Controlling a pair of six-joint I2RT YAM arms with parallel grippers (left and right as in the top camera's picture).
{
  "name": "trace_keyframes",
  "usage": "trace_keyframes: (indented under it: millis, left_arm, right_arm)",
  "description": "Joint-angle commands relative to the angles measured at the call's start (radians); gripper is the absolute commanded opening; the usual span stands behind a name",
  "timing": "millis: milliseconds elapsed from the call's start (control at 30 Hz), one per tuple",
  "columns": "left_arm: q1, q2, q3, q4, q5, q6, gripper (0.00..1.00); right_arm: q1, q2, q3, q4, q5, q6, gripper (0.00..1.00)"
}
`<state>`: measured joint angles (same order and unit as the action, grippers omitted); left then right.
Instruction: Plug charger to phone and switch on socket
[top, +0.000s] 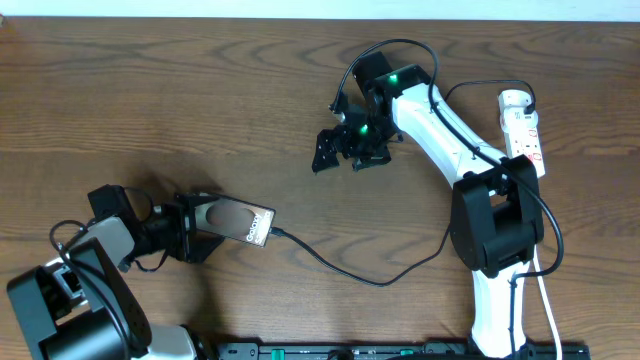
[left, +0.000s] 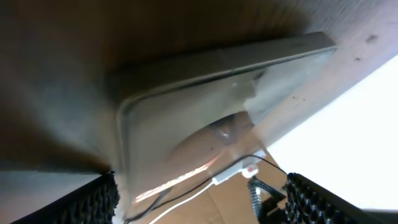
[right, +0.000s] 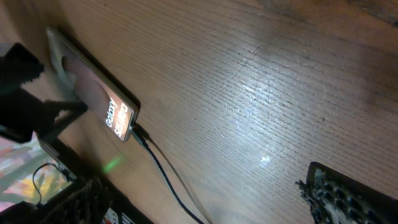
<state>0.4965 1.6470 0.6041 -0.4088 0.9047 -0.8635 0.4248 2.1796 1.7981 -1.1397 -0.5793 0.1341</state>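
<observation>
Straddles the phone (top: 240, 222) at 8 o'clock with left gripper (top: 200, 228) spread wide, likely letting go of it after plugging; cannot tell whether still pinching. Finds the charger (top: 340, 268) tip already at the phone's 3 o'clock end. Hangs right gripper (top: 345, 150) wide and empty near centre, probably free for the socket (top: 522, 125) switch toward 3 o'clock, not yet touched.

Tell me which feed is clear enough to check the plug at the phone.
Overhead: evenly lit and sharp, the charger reaching the phone reads plainly. Left wrist: too close, soft, reflections on the glass, dark shadow upper left, blown-out white lower right. Right wrist: glare on the table, but the plug end is sharp.
</observation>
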Motion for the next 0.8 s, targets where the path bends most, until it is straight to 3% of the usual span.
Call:
trace_keyframes:
  millis: [0, 167, 467, 767]
  left_arm:
    - [-0.002, 0.051, -0.095, -0.043, -0.708, 0.126, 0.90]
    - [-0.002, -0.099, -0.062, -0.088, -0.706, 0.168, 0.90]
    - [-0.026, -0.399, 0.131, -0.198, -0.606, 0.412, 0.90]
    - [-0.156, -0.441, 0.450, -0.324, -0.610, 0.516, 0.90]
  right_arm:
    - [0.009, -0.033, 0.018, 0.000, 0.010, 0.011, 0.99]
    - [0.009, -0.033, 0.018, 0.007, 0.013, 0.011, 0.99]
    - [0.003, -0.033, 0.018, 0.025, 0.031, 0.011, 0.99]
    - [-0.058, -0.033, 0.044, -0.011, 0.049, 0.011, 0.99]
